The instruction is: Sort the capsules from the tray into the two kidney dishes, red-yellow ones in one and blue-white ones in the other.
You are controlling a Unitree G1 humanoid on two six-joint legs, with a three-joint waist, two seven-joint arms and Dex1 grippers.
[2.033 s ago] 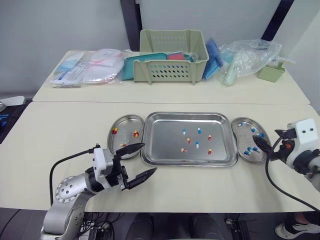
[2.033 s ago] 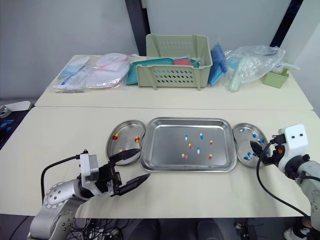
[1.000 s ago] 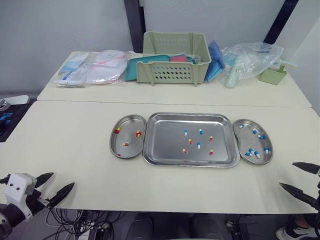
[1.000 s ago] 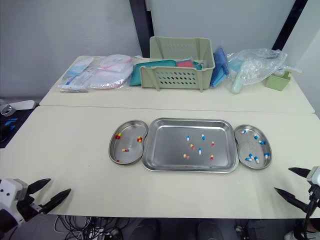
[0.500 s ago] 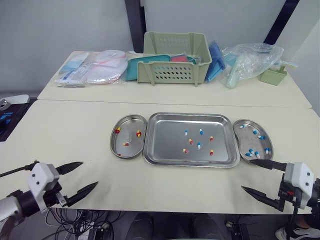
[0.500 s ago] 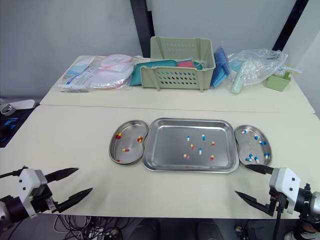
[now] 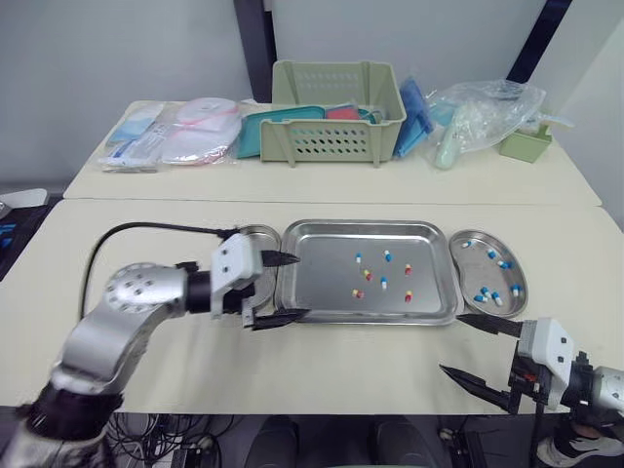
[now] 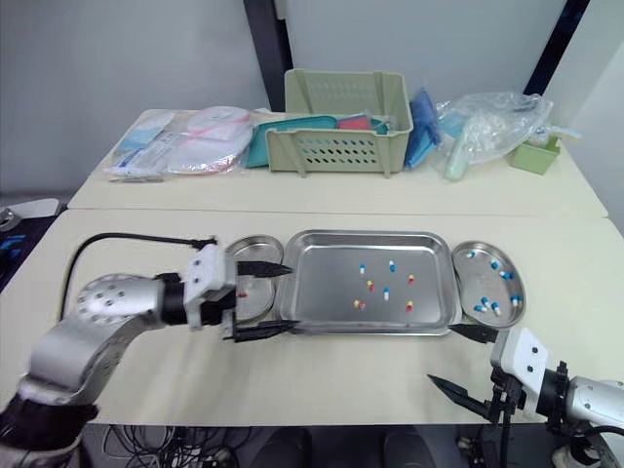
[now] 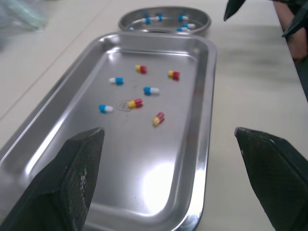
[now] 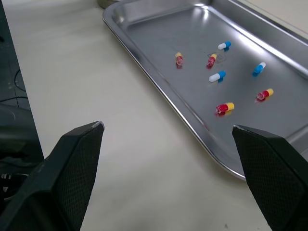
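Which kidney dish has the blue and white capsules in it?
The kidney dish on the robot's right of the tray: blue-white capsules lie in it. The other dish, left of the tray, is partly covered by the left gripper.

Rear cream table (image 7: 292, 180), bearing from left to right: clear-wrapped white and blue packets (image 7: 180, 132), a flat teal plastic tray (image 7: 253, 133), a pale green slotted plastic basket (image 7: 336, 132) holding assorted packs, blue sachets (image 7: 414, 105) against its side, a crumpled clear plastic bag (image 7: 485, 102), a small green box (image 7: 526, 143).

silver arm (image 7: 132, 292) | white wrist block (image 7: 237, 265) | black pointed fingers (image 7: 278, 257) | black cable (image 7: 166, 226)
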